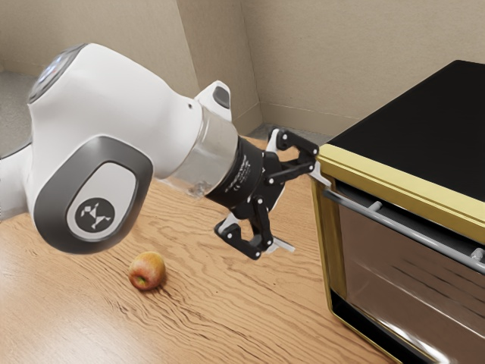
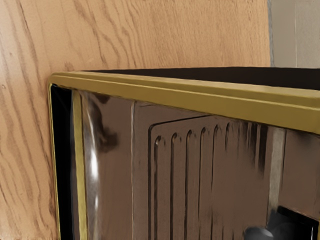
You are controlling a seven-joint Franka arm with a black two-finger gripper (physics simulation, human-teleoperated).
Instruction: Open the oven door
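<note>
My gripper [image 1: 303,212] stands open at the front corner of the oven [image 1: 418,136], its two fingers wide apart with nothing between them. The upper finger is close to the end of the door's silver handle [image 1: 409,226]; whether they touch I cannot tell. The lower finger hangs over the table, away from the oven. Below the handle, the glass oven door [image 1: 409,273] looks closed in the exterior view. In the wrist view, the oven's brownish glass [image 2: 200,170] lies within a gold frame [image 2: 200,96].
A red-yellow apple [image 1: 147,271] rests on the wooden table [image 1: 204,303], below the arm in the exterior view. Beige walls [image 1: 326,53] rise behind the table. The oven's black top [image 1: 424,114] is beside my hand.
</note>
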